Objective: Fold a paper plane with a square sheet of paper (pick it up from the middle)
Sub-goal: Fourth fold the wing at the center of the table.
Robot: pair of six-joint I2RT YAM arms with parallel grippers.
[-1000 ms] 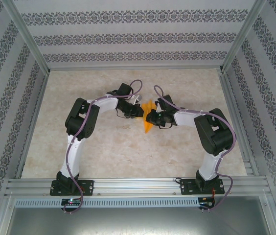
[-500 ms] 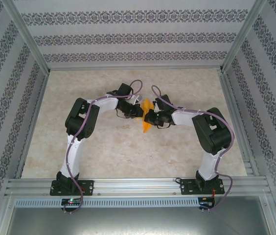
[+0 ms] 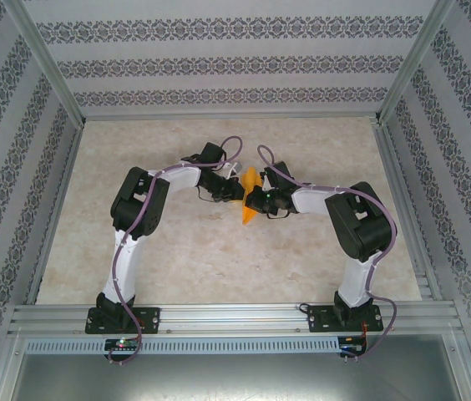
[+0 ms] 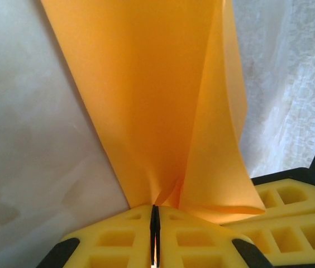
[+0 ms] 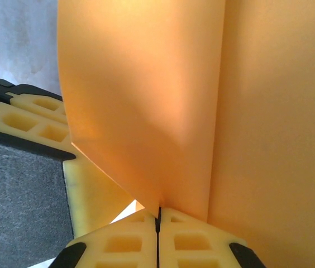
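The square sheet of paper point(image 3: 250, 199) is bright orange and folded into a narrow creased shape, held upright above the table's middle with a point toward the near side. Whether it has the paper plane's dart form I cannot tell. My left gripper point(image 3: 238, 191) pinches it from the left and is shut on it; in the left wrist view the paper point(image 4: 163, 100) rises out of the closed gripper point(image 4: 154, 215). My right gripper point(image 3: 257, 200) is shut on it from the right. In the right wrist view two orange panels point(image 5: 146, 100) rise from that gripper point(image 5: 158, 215).
A beige marbled table top point(image 3: 177, 242) lies inside patterned walls with aluminium rails point(image 3: 235, 317) at the near edge. The right gripper's yellow fingers point(image 4: 291, 201) show in the left wrist view, and the left gripper's fingers point(image 5: 34, 114) in the right wrist view, very close together.
The right arm has slid a little to the left, bringing its gripper closer to the left gripper, and its jaws have closed tighter on the paper. The left arm has hardly moved.
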